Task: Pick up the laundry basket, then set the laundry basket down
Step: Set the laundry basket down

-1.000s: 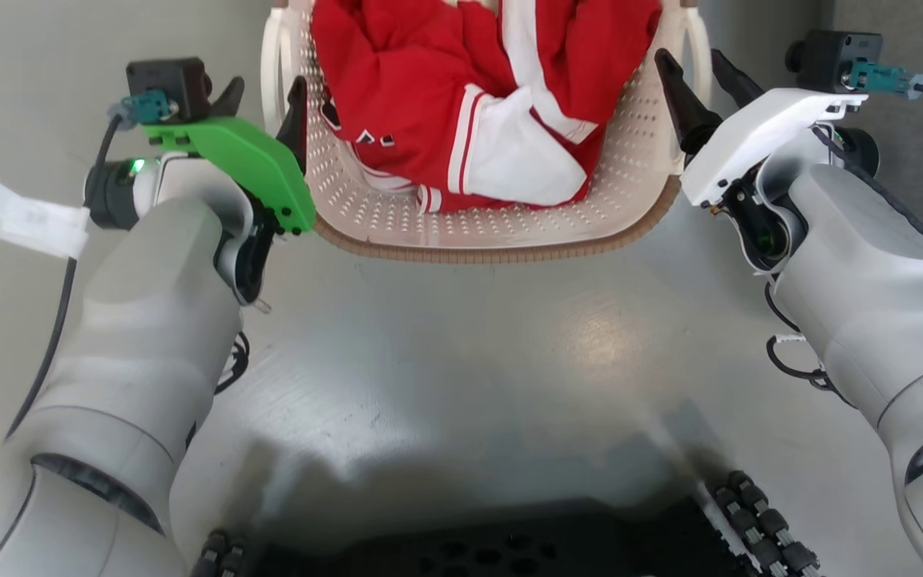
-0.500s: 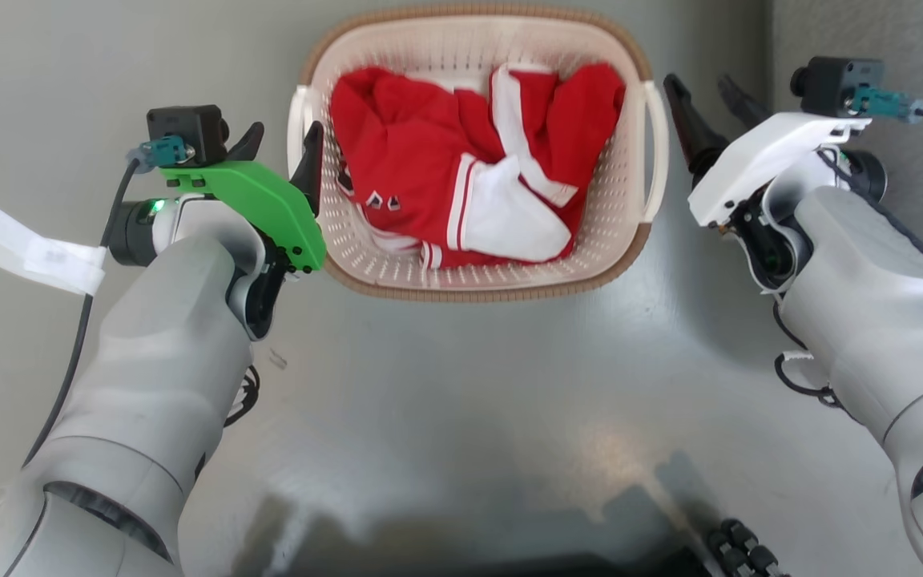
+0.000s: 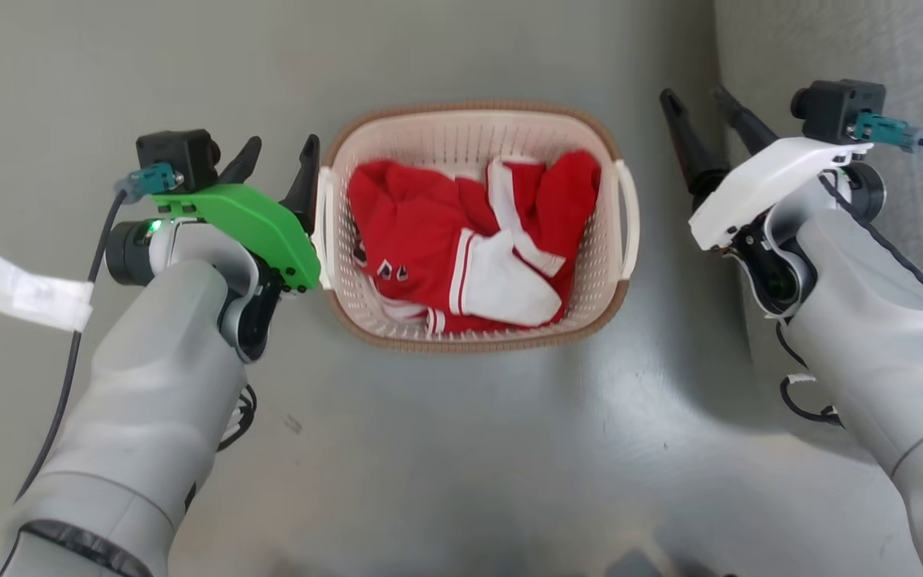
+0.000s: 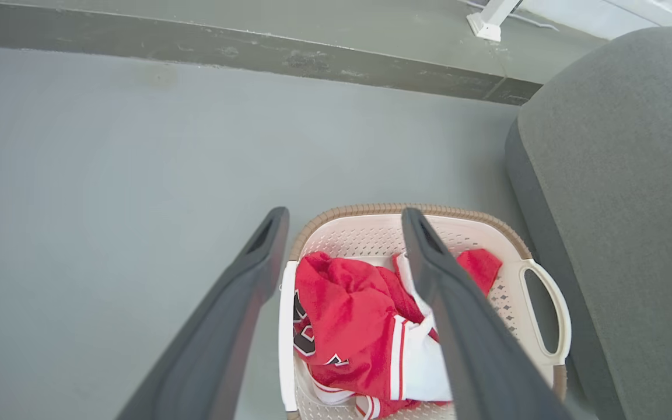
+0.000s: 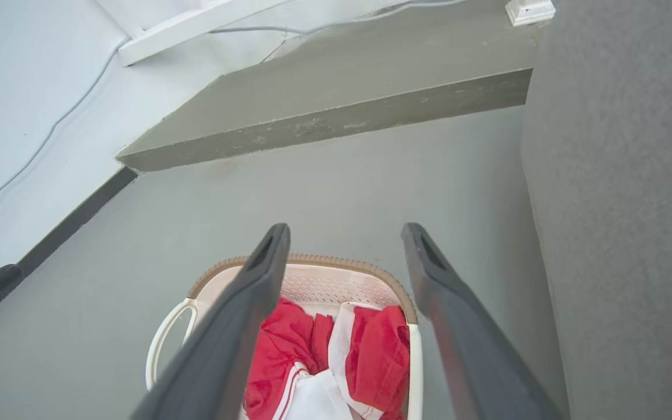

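The laundry basket stands on the grey floor, cream and perforated with a brown rim, holding a red and white garment. My left gripper is open beside its left handle. In the left wrist view the left gripper hangs above that side of the basket. My right gripper is open, with a strip of floor between it and the right handle. The right wrist view has the right gripper over the basket. Neither gripper holds anything.
A grey upholstered seat stands close on the right, just behind my right arm, also seen as the grey seat. A low concrete step and a white wall lie beyond the basket. Open floor surrounds the basket on the other sides.
The head camera has risen, so the basket now looks smaller and shows whole. Both open grippers have come away from the handles, the right one farther than the left.
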